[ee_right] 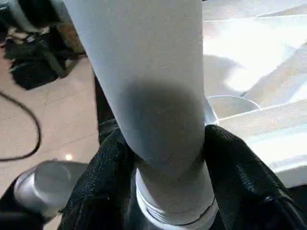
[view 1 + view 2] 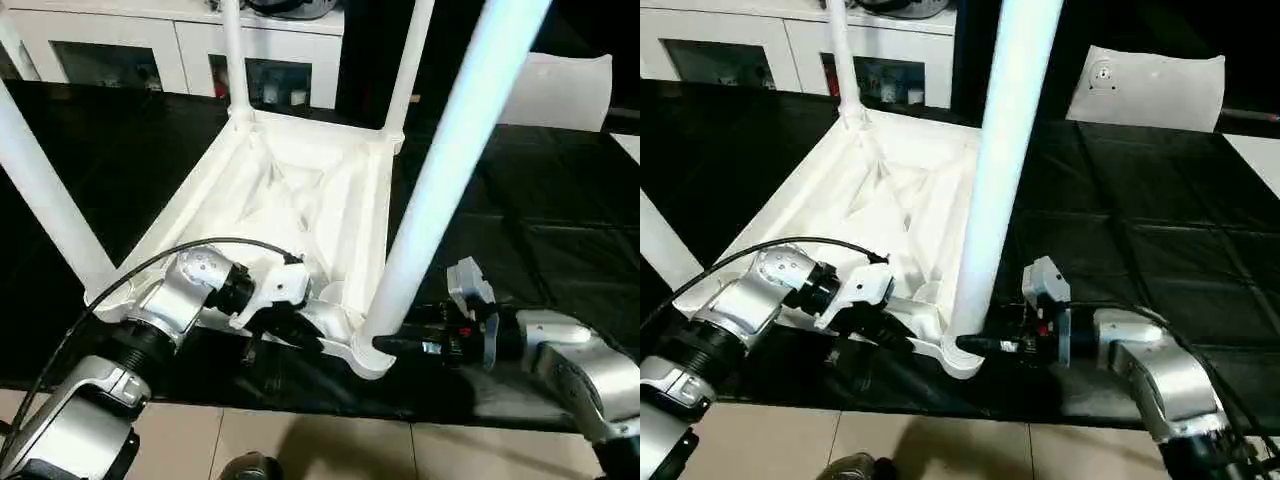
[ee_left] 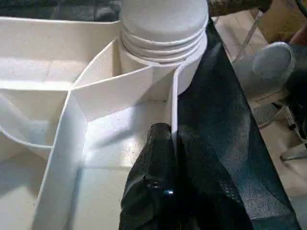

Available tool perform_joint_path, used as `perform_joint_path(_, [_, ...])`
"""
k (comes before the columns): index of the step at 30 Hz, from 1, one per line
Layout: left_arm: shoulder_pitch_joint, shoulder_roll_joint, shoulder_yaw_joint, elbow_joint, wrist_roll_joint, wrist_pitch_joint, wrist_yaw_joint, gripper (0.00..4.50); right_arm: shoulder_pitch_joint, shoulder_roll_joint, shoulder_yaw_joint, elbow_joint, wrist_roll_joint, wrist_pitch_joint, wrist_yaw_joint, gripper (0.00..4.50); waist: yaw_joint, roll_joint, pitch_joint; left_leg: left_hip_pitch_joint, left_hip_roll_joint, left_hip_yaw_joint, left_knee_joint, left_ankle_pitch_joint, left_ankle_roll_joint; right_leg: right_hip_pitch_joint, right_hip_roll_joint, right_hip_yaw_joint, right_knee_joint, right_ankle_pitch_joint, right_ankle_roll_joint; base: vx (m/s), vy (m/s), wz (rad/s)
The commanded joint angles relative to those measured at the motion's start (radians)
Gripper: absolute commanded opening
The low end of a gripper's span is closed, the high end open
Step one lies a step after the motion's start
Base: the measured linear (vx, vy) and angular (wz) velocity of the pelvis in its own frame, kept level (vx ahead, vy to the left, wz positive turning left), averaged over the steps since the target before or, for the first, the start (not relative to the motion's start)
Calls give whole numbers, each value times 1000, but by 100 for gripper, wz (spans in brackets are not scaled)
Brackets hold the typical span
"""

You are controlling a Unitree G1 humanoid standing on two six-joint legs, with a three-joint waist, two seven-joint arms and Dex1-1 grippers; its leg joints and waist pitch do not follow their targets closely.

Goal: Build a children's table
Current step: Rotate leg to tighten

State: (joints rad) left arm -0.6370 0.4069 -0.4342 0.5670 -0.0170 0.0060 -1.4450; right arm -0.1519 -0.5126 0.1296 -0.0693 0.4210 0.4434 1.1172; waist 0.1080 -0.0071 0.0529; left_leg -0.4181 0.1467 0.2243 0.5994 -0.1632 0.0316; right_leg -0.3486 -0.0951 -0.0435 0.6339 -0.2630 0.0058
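Assembly work at the near right corner: presenting the tabletop upside down on the black-draped surface, ribbed underside up, so as to turn the corner sockets skyward for legs entering from above. Sitting close to the surface's front edge, with tiled floor just beyond, most likely for the sake of putting this corner within easy reach of both arms. Standing three other legs upright in their sockets already, two at the far corners and one at the near left. Clamping the right end effector around the near right leg, very low on the shaft, with black fingers closed against either side just above the ringed collar; gripping that low probably for control right next to the joint while pressing or turning the leg into its socket. Pinching the left end effector shut on the tabletop's thin rim wall just beside that same socket, with one finger lying on the inner face of the wall; apparently bracing the light plastic against sliding or twisting under the other arm's effort. Showing several rings at the leg's base above the socket mouth, hinting at a leg not quite fully home, though not telling for certain. Risking, by this judgement, a skewed seat or a shifted top without firm counter-hold from the left side.
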Motion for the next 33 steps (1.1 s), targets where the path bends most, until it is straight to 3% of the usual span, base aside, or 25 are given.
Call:
perform_joint_path(1, [4, -83, 21, -48, 8, 85, 151, 0, 16, 82, 34, -58, -6, 50, -132, 191, -11, -5, -52, 59, 107, -55, -89, -265, -30, -6, -90, 42, -76, -89, -243, 0, 0, 0])
perform_joint_path(3, [14, -129, 41, -72, 2, 151, 232, 0, 20, 142, 41, -53, -56, 68, -246, 191, -20, -8, -39, 58, 103, -62, -95, -364, -85, -14, -97, 45, -93, -248, -217, 0, 0, 0])
perform_joint_path(4, [17, -152, 47, -83, 1, 178, 267, 0, 17, 176, 38, -45, -72, 85, -304, 191, -31, -11, -34, 63, 102, -73, -96, -443, -126, -16, -105, 46, -103, -397, -187, 0, 0, 0])
perform_joint_path(5, [19, -177, 53, -92, 4, 208, 308, 0, 11, 214, 34, -35, -85, 96, -359, 191, -35, -11, -36, 65, 103, -80, -94, -467, -140, -16, -108, 47, -107, -443, -172, 0, 0, 0])
perform_joint_path(6, [20, -193, 56, -99, 6, 228, 334, 0, 7, 238, 30, -31, -91, 106, -396, 191, -44, -10, -38, 61, 102, -87, -98, -481, -156, -15, -107, 45, -109, -471, -149, -32, 28, -20])
perform_joint_path(7, [18, -217, 65, -98, 8, 247, 374, 0, -3, 273, 27, -21, -103, 124, -449, 191, -57, -6, -37, 59, 101, -90, -107, -500, -171, -18, -95, 41, -106, -451, -135, -27, 31, -18])
perform_joint_path(10, [-3, -302, 101, -80, 27, 298, 532, 0, -58, 404, 0, 28, -144, 171, -652, 191, -81, -5, -35, 71, 94, -89, -105, -562, -185, -37, -91, 46, -114, -436, -133, -9, 10, -6])
perform_joint_path(11, [-5, -312, 106, -80, 31, 305, 550, 0, -65, 421, -4, 34, -149, 176, -678, 191, -87, -6, -35, 68, 93, -91, -104, -566, -185, -37, -93, 46, -116, -446, -132, 0, 0, 0])
perform_joint_path(12, [-7, -326, 116, -78, 32, 316, 576, 0, -75, 434, -3, 43, -157, 176, -699, 191, -91, -4, -40, 57, 91, -97, -105, -546, -179, -23, -95, 43, -114, -447, -118, -25, 34, -24])
perform_joint_path(13, [-9, -346, 130, -82, 37, 332, 616, 0, -87, 462, -9, 51, -171, 181, -736, 191, -93, -1, -41, 50, 90, -95, -112, -520, -173, -18, -87, 39, -110, -401, -109, 0, 0, 0])
perform_joint_path(14, [-11, -359, 139, -85, 40, 345, 641, 0, -95, 483, -15, 57, -180, 184, -764, 191, -96, -1, -40, 51, 91, -92, -116, -519, -174, -21, -81, 38, -109, -374, -110, -9, 39, -23])
perform_joint_path(15, [-11, -374, 146, -94, 46, 357, 665, 0, -105, 510, -23, 62, -185, 178, -789, 191, -94, 1, -45, 67, 90, -83, -113, -511, -168, -33, -81, 42, -112, -311, -123, 0, 0, 0])
perform_joint_path(17, [-6, -375, 145, -103, 43, 361, 664, 0, -107, 515, -23, 58, -180, 160, -778, 191, -94, 0, -45, 64, 88, -78, -113, -475, -141, -29, -79, 46, -112, -248, -132, 0, 0, 0])
perform_joint_path(18, [-4, -374, 144, -108, 42, 366, 661, 0, -106, 515, -23, 55, -178, 153, -775, 246, -92, 1, -45, 64, 88, -76, -112, -465, -130, -29, -78, 46, -113, -236, -134, 0, 0, 0])
perform_joint_path(22, [10, -318, 124, -121, 59, 338, 595, 0, -86, 468, -39, 20, -174, 113, -725, 274, -88, 2, -49, 60, 88, -67, -108, -414, -89, -26, -80, 47, -113, -200, -144, 0, 0, 0])
perform_joint_path(25, [25, -269, 116, -127, 63, 308, 539, 0, -60, 401, -46, -13, -164, 74, -643, 302, -77, -1, -53, 51, 90, -62, -104, -331, -43, -14, -80, 47, -108, -127, -151, 21, -14, -1])
perform_joint_path(26, [33, -244, 109, -127, 62, 270, 494, 0, -46, 366, -52, -28, -160, 64, -603, 320, -73, -1, -54, 53, 90, -59, -101, -312, -26, -17, -78, 47, -108, -120, -162, 0, 0, 0])
perform_joint_path(28, [41, -218, 102, -129, 60, 244, 453, 0, -32, 325, -58, -40, -155, 51, -560, 332, -65, -7, -55, 48, 87, -55, -94, -276, 0, -9, -84, 49, -107, -99, -169, 0, 0, 0])
perform_joint_path(30, [53, -186, 93, -134, 51, 206, 390, 0, -16, 270, -65, -48, -146, 24, -491, 347, -64, -6, -61, 45, 87, -53, -88, -204, 31, -6, -79, 44, -97, -17, -196, 0, 0, 0])
perform_joint_path(33, [60, -157, 83, -135, 39, 168, 325, 0, -6, 218, -73, -47, -134, -9, -418, 378, -57, -4, -60, 47, 89, -50, -84, -172, 57, -4, -79, 43, -93, 28, -218, 0, 0, 0])
